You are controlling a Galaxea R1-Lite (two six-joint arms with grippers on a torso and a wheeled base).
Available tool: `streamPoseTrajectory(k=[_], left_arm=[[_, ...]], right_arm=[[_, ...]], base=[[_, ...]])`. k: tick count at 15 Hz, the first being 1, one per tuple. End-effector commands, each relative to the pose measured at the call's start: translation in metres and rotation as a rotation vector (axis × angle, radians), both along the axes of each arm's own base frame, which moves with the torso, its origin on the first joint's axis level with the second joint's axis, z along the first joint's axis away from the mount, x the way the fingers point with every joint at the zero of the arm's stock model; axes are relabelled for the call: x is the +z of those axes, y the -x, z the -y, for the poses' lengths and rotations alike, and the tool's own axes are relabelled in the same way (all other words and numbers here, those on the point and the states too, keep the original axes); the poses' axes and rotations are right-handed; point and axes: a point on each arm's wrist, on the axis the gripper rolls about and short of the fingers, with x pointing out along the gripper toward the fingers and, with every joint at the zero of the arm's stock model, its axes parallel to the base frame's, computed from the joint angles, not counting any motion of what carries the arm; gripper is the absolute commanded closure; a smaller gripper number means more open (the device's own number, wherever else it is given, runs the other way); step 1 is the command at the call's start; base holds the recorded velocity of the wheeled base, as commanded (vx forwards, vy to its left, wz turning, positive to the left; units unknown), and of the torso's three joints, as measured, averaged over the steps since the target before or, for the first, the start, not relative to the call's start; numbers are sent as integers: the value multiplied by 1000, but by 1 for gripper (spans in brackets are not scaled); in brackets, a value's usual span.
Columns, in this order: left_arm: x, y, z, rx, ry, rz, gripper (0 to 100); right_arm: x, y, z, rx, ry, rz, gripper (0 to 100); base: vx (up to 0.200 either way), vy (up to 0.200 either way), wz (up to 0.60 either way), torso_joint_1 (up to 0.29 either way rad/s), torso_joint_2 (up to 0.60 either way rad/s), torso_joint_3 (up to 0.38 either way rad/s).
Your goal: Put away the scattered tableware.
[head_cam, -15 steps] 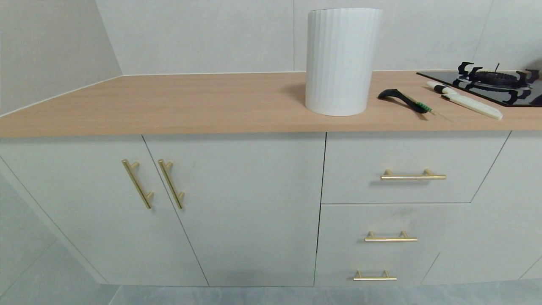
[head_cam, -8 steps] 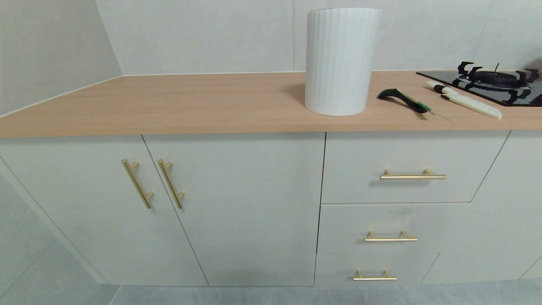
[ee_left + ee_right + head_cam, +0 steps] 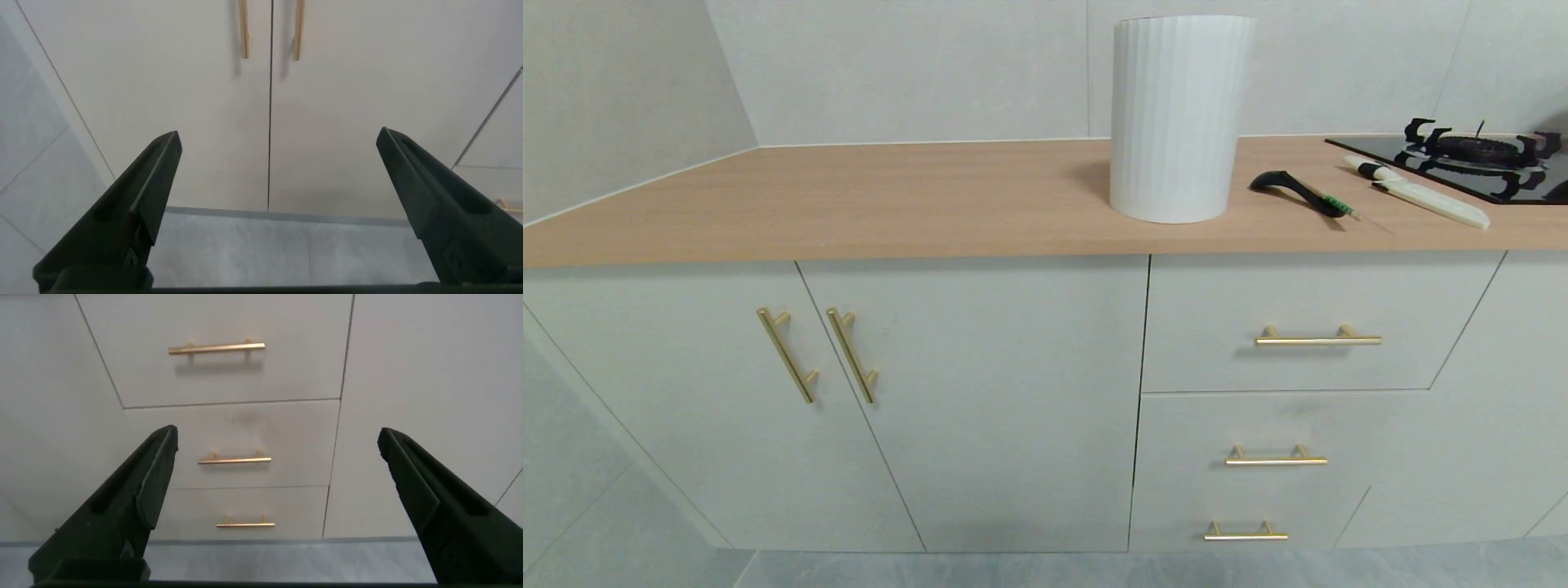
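Right gripper (image 3: 275, 433) gapes empty at the drawers (image 3: 229, 380), left gripper (image 3: 275, 139) likewise at the doors (image 3: 368, 98); knife (image 3: 1425, 201) and black utensil (image 3: 1294, 188) lie slantwise on the counter (image 3: 849, 196) above, nearer the right.

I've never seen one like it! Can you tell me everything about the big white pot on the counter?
The pot is tall, round and plain white, with fine upright ribs down its side; it looks matte. It stands upright on the wooden counter, near the front edge. Its inside is hidden. Only the counter touches it; a black tool lies apart to its right.
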Motion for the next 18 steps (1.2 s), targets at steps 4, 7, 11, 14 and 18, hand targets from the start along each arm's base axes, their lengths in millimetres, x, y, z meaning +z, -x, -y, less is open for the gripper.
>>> streamPoseTrajectory(k=[4,7,11,14,18], left_arm=[[0,0,0,0,1,-2,0],[0,0,0,0,1,-2,0],[0,0,0,0,1,-2,0],[0,0,0,0,1,0,0],[0,0,0,0,1,-2,0]], right_arm=[[48,-107,-9,88,82,-459,0],[36,-161,-20,128,102,-650,0],[6,-222,-33,149,116,-764,0],[-19,-243,-38,152,123,-817,0],[-43,-267,-41,136,93,-832,0]], base=[[0,0,0,0,0,0],[0,0,0,0,0,0],[0,0,0,0,0,0],[0,0,0,0,0,0],[0,0,0,0,0,0]])
